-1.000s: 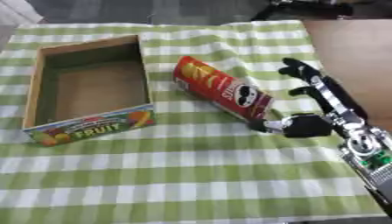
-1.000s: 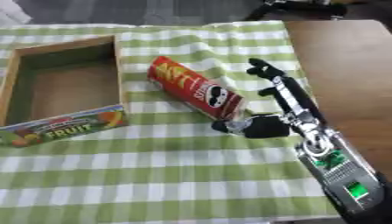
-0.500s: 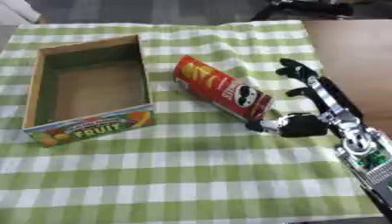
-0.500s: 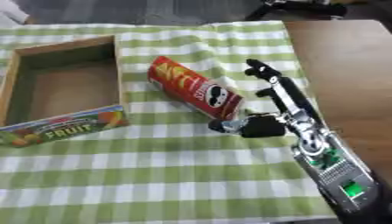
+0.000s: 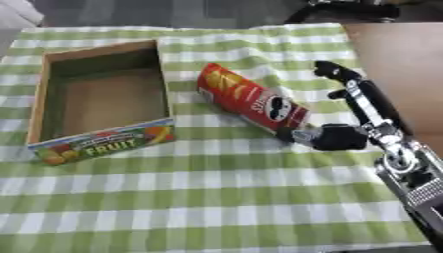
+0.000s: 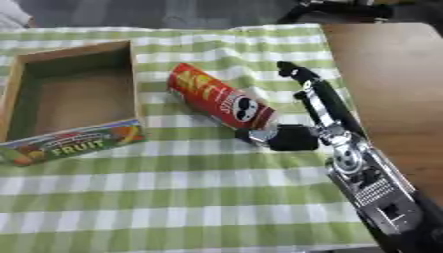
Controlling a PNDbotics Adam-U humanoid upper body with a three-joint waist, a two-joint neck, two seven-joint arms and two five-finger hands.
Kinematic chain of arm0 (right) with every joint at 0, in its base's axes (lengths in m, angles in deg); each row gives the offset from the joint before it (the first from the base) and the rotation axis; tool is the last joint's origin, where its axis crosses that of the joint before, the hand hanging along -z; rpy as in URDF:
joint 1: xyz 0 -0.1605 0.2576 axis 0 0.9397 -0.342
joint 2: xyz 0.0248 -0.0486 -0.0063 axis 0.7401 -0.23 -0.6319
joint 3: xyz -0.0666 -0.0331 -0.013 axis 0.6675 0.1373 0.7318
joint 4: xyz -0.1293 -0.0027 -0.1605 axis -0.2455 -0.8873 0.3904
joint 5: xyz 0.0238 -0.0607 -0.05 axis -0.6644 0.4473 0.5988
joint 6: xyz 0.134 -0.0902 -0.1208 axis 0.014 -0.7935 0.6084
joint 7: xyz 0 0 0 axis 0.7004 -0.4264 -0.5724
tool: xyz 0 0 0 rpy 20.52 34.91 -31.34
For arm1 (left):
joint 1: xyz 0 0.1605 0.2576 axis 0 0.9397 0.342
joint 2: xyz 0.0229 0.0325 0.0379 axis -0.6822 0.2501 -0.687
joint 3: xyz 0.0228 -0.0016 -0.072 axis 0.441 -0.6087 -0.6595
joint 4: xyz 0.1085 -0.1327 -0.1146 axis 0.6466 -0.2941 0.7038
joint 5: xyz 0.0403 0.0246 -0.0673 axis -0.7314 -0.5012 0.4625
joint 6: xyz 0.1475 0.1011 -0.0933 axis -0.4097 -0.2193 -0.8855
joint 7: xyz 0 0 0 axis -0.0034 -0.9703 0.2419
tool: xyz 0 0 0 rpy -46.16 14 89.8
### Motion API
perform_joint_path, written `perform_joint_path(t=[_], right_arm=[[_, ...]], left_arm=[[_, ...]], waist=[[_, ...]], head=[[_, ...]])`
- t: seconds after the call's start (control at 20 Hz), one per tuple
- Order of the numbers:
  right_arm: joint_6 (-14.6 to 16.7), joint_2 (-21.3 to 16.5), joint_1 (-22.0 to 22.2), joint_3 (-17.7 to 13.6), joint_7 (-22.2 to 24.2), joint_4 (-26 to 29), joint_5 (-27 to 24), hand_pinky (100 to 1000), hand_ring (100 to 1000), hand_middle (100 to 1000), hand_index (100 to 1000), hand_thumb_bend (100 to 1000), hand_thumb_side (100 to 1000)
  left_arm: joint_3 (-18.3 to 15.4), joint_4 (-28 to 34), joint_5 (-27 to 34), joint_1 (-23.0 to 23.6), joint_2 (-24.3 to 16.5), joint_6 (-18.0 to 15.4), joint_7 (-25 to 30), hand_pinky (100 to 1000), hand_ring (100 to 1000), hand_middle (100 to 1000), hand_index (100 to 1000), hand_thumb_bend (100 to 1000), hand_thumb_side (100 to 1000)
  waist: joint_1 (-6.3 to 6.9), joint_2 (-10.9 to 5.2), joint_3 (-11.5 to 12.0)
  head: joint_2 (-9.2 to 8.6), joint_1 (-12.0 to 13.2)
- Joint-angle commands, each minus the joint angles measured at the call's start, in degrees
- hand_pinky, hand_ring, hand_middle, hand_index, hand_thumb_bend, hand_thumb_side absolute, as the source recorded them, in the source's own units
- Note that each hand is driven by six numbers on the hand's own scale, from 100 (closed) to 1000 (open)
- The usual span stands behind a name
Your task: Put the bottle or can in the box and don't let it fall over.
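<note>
Can: the red chip can (image 5: 249,102) lies on its side on the green-checked cloth (image 5: 216,197), just right of the box, its long axis running diagonally from upper left to lower right.
Right hand: the right hand (image 5: 359,116) comes in from the lower right; bent fingers (image 5: 339,73) reach up to the right of the can and the thumb (image 5: 304,136) is bent in at the can's near, lower end — spread and not closed round the can. The thumb tip looks to be touching or just beside that end; the fingers stand near the can's side, and I cannot tell whether they touch it.
Left hand: shows in neither view.
Box: the open cardboard box (image 5: 54,111), with a "FRUIT" label on its near wall, sits to the left, nothing visible inside; the can's upper end is near its right wall but apart from it.
Table: bare brown table (image 5: 407,59) shows beyond the cloth's right edge.
Step in hand: by my reading, the reach-and-grasp — the hand is set about the can but has not taken it.
Next move calls for: closing fingers and thumb round the can's body, lifting it, turning it upright, then carrying it left over the box wall and setting it down flat on its base. A round can lying down may roll away from the fingers as they close.
</note>
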Motion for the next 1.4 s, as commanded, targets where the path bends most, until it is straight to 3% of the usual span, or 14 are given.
perform_joint_path(t=[0.05, 0.3, 0.6, 1.4], right_arm=[[0.8, 0.4, -0.8, -0.4, -1.8, -0.5, -2.7, 790, 971, 855, 970, 867, 260], [7.4, 1.4, -0.7, 0.0, -9.1, -4.6, -10.9, 788, 976, 857, 974, 857, 252], [14.3, 2.4, -0.7, 0.3, -13.5, -9.4, -17.3, 780, 967, 845, 974, 839, 237], [17.5, 3.8, -1.9, 0.7, -15.2, -16.2, -19.9, 772, 946, 826, 960, 839, 237]], left_arm=[[-0.2, 0.5, 0.0, -0.5, -1.2, -0.1, 0.0, 594, 637, 623, 727, 100, 650], [-0.2, 0.4, 0.0, -0.5, -1.2, -0.1, 0.0, 594, 637, 623, 727, 100, 649], [-0.2, 0.5, 0.0, -0.5, -1.2, -0.1, 0.0, 594, 637, 623, 728, 100, 648], [-0.2, 0.5, 0.2, -0.4, -0.9, 0.0, 0.1, 595, 636, 624, 728, 100, 651]], waist=[[-0.31, -1.43, 0.0], [-0.21, -1.39, 0.0], [-0.10, -1.41, 0.0], [-0.07, -1.00, 0.2]], head=[[-0.39, -0.3], [-0.58, -0.3], [-0.72, -0.4], [-0.81, -0.5]])
